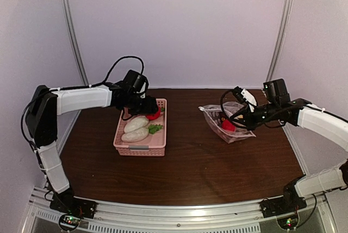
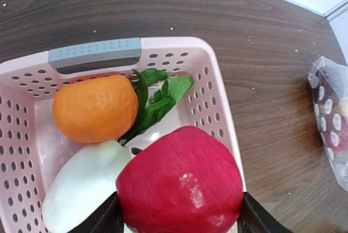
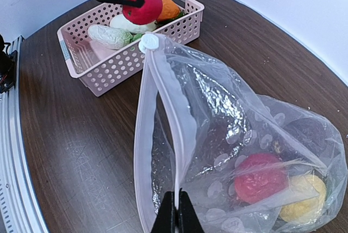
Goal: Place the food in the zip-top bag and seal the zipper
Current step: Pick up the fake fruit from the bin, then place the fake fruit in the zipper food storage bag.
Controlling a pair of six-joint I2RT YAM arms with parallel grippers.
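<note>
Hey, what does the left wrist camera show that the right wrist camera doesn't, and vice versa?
Only left wrist: the orange fruit nearly whole, not just a sliver. Only right wrist: a red piece and a yellow piece inside the zip-top bag, and the right gripper pinching its mouth edge. Both: the pink basket, part of the bag, and the red fruit within the left gripper.

Left wrist view: the zip-top bag (image 2: 330,118) is cut off at the right edge; the red fruit (image 2: 182,181) and whitish piece (image 2: 81,186) run off the bottom. From above, the left gripper (image 1: 150,110) conceals the orange fruit (image 2: 95,108).
</note>
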